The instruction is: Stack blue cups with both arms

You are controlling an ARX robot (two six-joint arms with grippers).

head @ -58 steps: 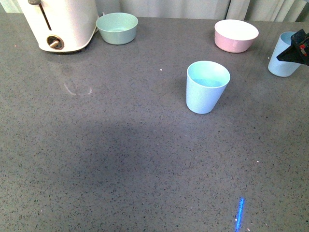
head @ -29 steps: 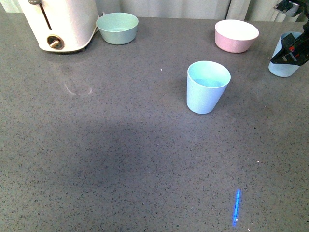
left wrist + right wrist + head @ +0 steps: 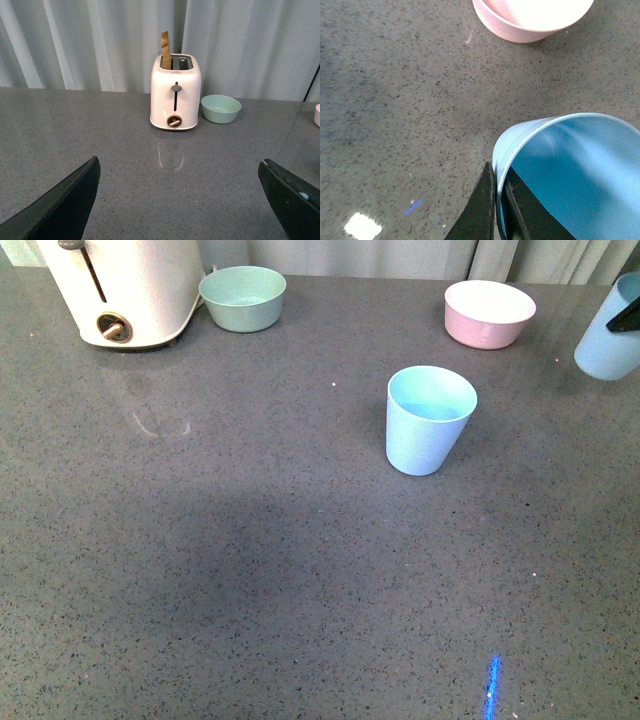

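Change vs. half a sec ago, front view: the blue cup (image 3: 606,340) pinched by the right end effector (image 3: 629,314) sat lower, w/ its base on the counter (image 3: 300,570). Now it sits higher and closer to the frame edge, slightly tilted, and its base looks clear of the counter. So the lift has started and the pick-up looks done.

Right wrist view confirms the grip. The right end effector (image 3: 497,170) is closed on the blue cup (image 3: 570,170) at the rim, one finger (image 3: 482,210) outside the wall and the other inside. The cup mouth opens just beyond the fingertips, and the pink bowl (image 3: 530,20) is further out ahead, apart from the cup.

The second blue cup (image 3: 429,420) is upright mid-counter, unmoved, well apart from the right end effector and across the counter toward the left arm's side. Pink bowl (image 3: 489,312) lies between the two cups but further back.

The left end effector (image 3: 178,161) is wide open w/ nothing between its fingers. Ahead of it are a toaster (image 3: 175,92) w/ a bread slice and a green bowl (image 3: 220,108); no cup shows in its view.

Meaning: approx. a third done. Next is carrying the held cup over the second one and lowering it in. A rim pinch lets the cup swing, so alignment is the risk.
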